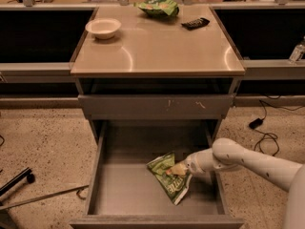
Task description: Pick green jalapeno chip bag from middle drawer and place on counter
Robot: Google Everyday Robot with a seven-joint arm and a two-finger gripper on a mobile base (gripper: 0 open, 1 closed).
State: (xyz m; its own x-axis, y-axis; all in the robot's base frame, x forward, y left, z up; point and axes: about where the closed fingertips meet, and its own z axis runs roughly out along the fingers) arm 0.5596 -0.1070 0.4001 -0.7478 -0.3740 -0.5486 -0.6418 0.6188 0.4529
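Observation:
The green jalapeno chip bag lies crinkled on the floor of the open middle drawer, right of its middle, with its white end seam toward the front. My gripper reaches into the drawer from the right, and its tip touches the bag's upper right edge. The tan counter tops the cabinet above.
On the counter stand a white bowl at the back left, a paler green bag at the back middle and a black object at the back right. A closed drawer front overhangs the open drawer. Cables lie on the floor to the right.

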